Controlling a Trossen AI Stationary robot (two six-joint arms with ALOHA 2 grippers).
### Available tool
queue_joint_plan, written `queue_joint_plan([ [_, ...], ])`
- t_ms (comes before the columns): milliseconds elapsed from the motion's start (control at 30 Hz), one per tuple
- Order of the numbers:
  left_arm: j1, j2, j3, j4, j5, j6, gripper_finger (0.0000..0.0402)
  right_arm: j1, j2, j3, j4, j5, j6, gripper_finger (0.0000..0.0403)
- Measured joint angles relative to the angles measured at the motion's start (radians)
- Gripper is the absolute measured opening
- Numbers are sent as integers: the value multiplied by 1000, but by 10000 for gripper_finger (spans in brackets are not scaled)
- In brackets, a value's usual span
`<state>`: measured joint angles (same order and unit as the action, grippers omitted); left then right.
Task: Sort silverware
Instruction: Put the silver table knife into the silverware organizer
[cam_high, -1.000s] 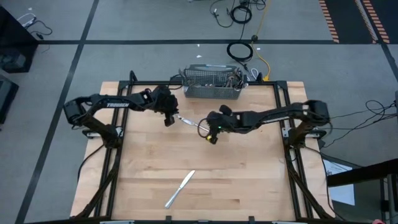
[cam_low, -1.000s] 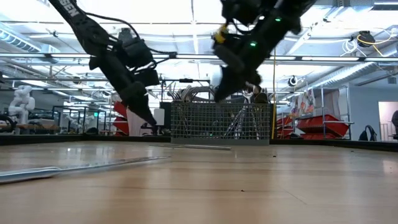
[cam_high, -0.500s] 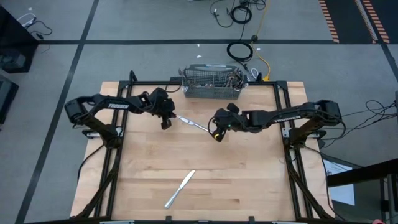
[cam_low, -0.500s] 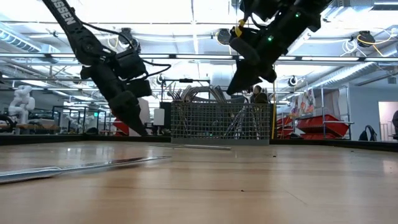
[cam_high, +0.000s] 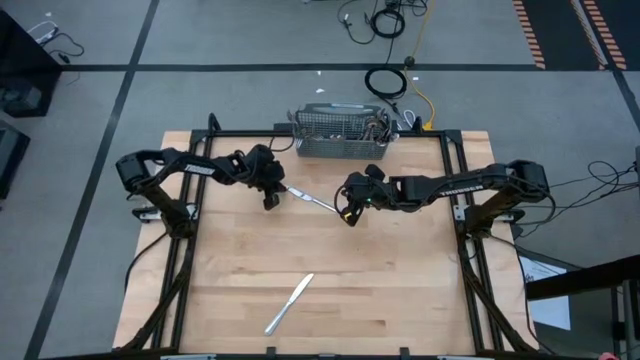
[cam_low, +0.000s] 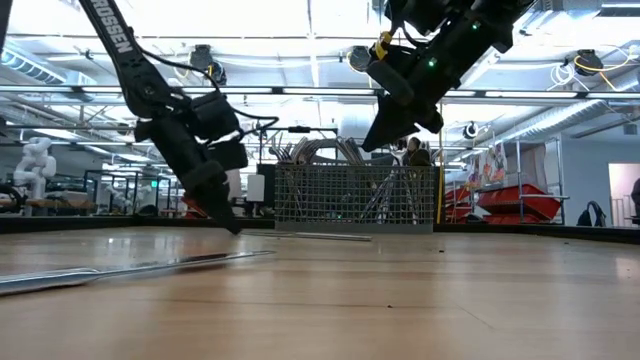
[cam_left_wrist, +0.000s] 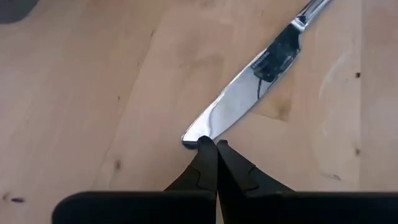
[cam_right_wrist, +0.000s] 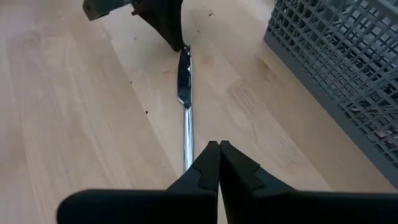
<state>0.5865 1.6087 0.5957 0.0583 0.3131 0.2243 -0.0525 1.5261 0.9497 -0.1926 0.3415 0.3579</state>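
Both end effectors closed: left end effector (cam_left_wrist: 211, 144), right end effector (cam_right_wrist: 219, 146).

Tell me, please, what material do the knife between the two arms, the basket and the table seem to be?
Knife: polished metal, probably steel; its blade mirrors dark shapes.
Basket: grey moulded plastic, matte; an open grid shows.
Table: light wood, smooth finish; grain lines and board seams are visible.

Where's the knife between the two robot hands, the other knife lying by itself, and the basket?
knife (cam_left_wrist: 249, 93): left wrist view, on the shiny blade.
other knife (cam_high: 289, 303): high view, at its middle.
basket (cam_high: 340, 148): high view, on its near wall.
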Motion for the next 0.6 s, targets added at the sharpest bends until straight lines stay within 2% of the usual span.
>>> queue_joint_plan([
  [200, 0, 33, 2, 39, 18, -11, 1, 0, 0, 0, 0, -3, 0, 0],
  [367, -1, -42, -1, -11, 41, -60, 0, 0, 0, 0, 0, -3, -1, 0],
  [500, 5, -105, 2, 46, -34, -27, 0, -3, 0, 0, 0, -3, -10, 0],
  [600, 18, -96, 1, 71, -28, -17, 0, -8, 1, 0, 0, -3, -16, 0],
])
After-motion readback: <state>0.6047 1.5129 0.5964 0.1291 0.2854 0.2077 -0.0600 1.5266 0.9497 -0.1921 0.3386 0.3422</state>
